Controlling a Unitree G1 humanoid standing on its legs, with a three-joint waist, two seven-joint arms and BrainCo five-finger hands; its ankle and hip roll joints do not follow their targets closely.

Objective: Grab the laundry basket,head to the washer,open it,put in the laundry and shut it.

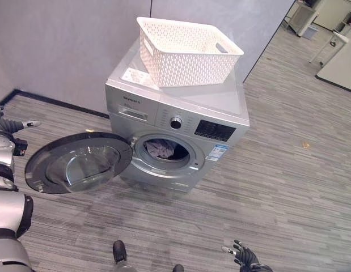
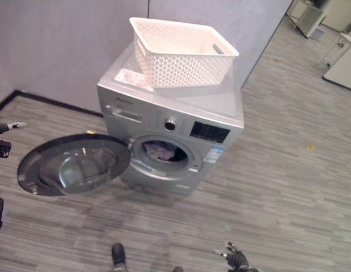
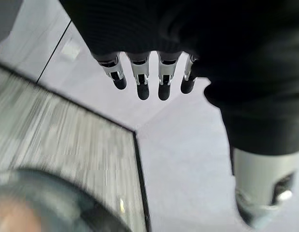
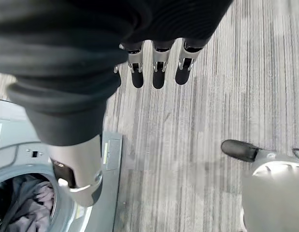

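Standing against the grey wall, the washer (image 1: 181,122) carries the empty white laundry basket (image 1: 184,51) on its top, and its round door (image 1: 79,161) hangs swung wide open to the robot's left. Inside the drum, the laundry (image 1: 162,149) is loaded, so judging by this only shutting the door seems left. The left hand (image 3: 149,75) is beside the door, fingers straight, holding nothing; the right hand (image 4: 156,65) hangs low, fingers relaxed, empty.

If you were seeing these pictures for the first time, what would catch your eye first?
A white laundry basket sits on top of the silver washer. The round door hangs wide open toward the robot's left, and laundry shows inside the drum.
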